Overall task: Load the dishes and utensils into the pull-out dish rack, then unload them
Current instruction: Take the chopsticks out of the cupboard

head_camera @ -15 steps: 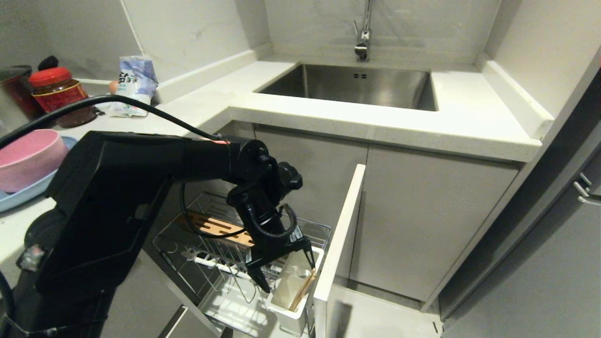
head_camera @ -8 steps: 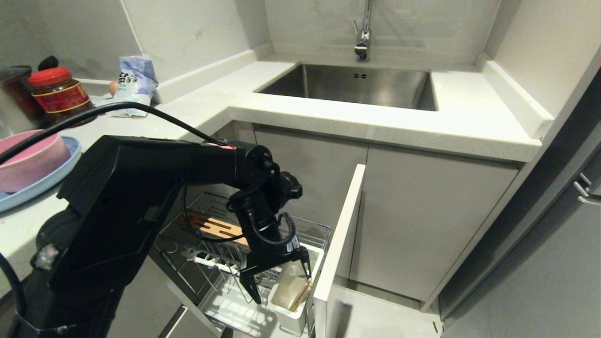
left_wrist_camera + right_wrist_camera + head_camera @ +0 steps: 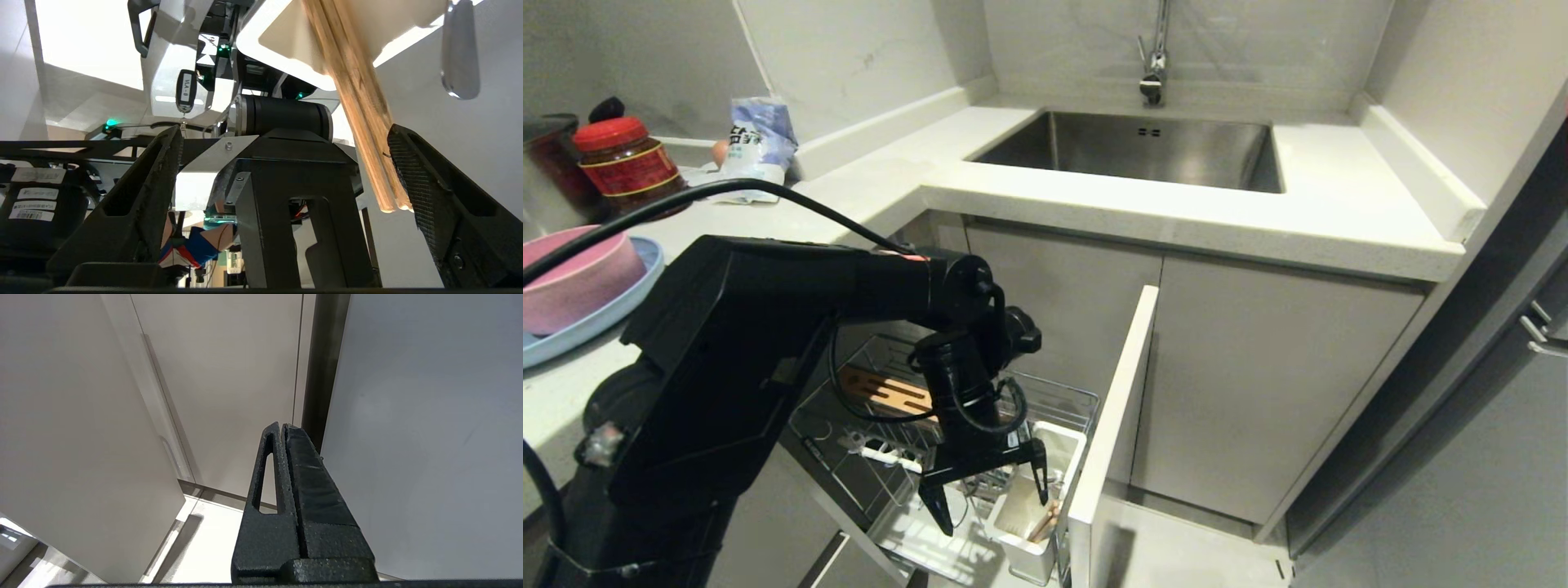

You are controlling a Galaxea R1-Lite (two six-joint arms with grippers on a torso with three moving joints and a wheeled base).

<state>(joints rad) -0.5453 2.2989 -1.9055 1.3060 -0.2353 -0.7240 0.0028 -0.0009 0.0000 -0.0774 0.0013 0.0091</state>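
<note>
Left gripper (image 3: 984, 494) spread wide, holding nothing — chopsticks (image 3: 359, 122) standing in utensil cup (image 3: 1033, 523). Stay at the cup, bring fingers around the chopsticks — close on them next, probably.

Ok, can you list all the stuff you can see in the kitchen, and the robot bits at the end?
Sink: one, steel, set in the white counter.
Tap: one, silver, behind the sink.
Jar: one, red lid, on the counter far left.
Bag: one, white and blue, beside the jar.
Bowl: one, pink, sitting on the plate.
Plate: one, light blue, on the counter at the left edge.
Dish rack: one, chrome wire, pulled out under the counter.
Wooden bar: one, slotted, in the rack.
Utensil cup: one, white, at the rack's front.
Chopsticks: one pair, light wood, standing in the cup.
Left gripper: one, black, open above the cup.
Right gripper: one, black, shut, near grey cabinet doors.
</note>
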